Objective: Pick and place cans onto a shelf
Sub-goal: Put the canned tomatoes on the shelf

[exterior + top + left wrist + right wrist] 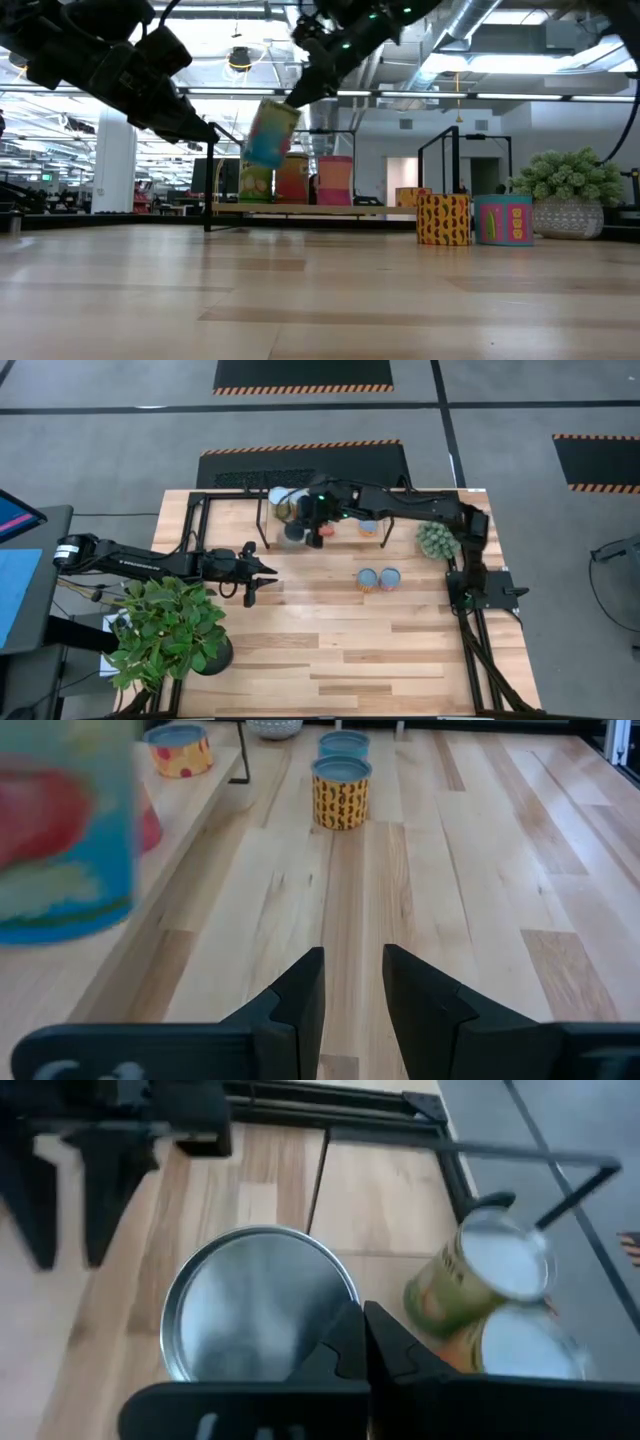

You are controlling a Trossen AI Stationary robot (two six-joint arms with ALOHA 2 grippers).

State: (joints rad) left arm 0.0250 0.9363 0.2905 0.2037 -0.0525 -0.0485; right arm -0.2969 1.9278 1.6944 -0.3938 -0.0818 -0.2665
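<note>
The right gripper (362, 1342) hung over the shelf (300, 209), its jaws pressed together on the rim of a can (270, 133) that dangled tilted below them, clear of the board. Judging by that tilt, the pinch was thin, so the can could swing, slip or land on its edge and topple. Just beyond the jaws three cans (292, 180) already stood on the shelf, close enough that a crooked descent might knock them over. The left gripper (352, 995) waited over the table, near the shelf's side, jaws spread and empty, with the hanging can off to one side of them. Two more cans (378, 578) stood on the table, well apart from the right jaws.
</note>
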